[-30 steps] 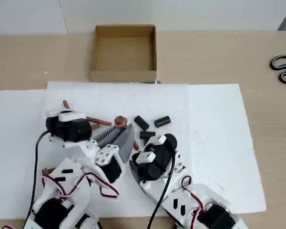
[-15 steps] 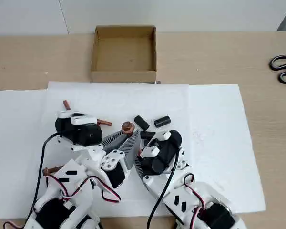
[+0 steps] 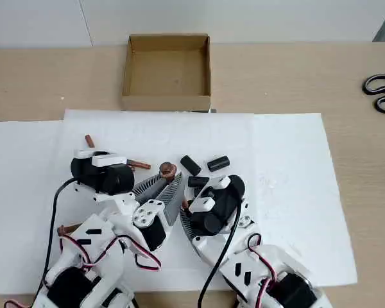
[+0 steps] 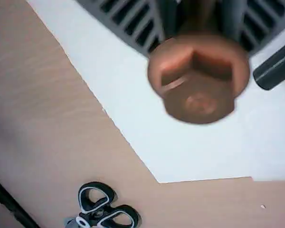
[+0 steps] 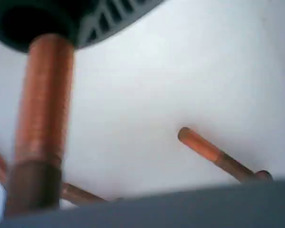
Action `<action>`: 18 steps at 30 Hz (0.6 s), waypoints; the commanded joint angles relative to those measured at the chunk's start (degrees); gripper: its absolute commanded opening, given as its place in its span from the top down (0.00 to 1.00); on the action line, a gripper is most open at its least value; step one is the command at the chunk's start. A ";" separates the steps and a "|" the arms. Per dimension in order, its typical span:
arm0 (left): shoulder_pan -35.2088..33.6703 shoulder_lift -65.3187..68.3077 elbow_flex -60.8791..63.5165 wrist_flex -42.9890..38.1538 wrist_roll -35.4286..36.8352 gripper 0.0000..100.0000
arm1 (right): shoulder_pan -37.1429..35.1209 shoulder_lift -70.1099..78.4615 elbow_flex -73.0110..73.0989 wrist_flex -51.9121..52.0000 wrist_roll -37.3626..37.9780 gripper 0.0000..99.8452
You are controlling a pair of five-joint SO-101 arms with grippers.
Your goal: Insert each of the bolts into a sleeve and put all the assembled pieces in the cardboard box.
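High view: left gripper [image 3: 165, 181] is clamped shut on a copper-coloured hex-head metal bolt [image 3: 167, 169]. The shank sits between its ribbed grey plastic jaws and the head pokes out past the tips. Probably gripped by the shank to keep the bolt axis steady for mating. Right gripper [image 3: 186, 208] sits just beside it, tucked under its own wrist, so its grip can't be told. Three short black cylindrical sleeves [image 3: 190, 165] lie on the white paper sheet [image 3: 289, 160] just beyond both tips, in easy reach of either arm. Loose copper bolts [image 3: 139, 165] lie near the left arm. The open brown cardboard box [image 3: 167, 101] sits past the paper's far edge with nothing in it, so no assemblies delivered yet.

Left wrist view: bolt head is close up, with six flat facets and a dull metallic sheen. One matte black sleeve lies off to the side, and black-handled scissors [image 4: 102, 209] lie on the wooden table [image 4: 47, 118].

Right wrist view: a smooth copper shank [image 5: 42, 104] runs out of a dark round opening [image 5: 23, 21] under a ribbed grey jaw. Reads like a bolt entering a sleeve, not certain.
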 commanded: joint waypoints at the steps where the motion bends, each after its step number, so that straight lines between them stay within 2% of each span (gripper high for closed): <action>1: -0.26 -0.44 -0.31 -0.79 -0.18 1.00 | 0.40 -0.66 -0.79 -1.54 0.53 1.00; 10: 0.09 -0.44 -0.22 -0.79 1.05 1.00 | -3.21 -0.66 -0.79 -1.63 0.44 1.00; 18: 0.18 -0.44 -0.22 -0.44 1.05 1.00 | -2.42 -0.66 -0.62 -1.63 0.44 1.00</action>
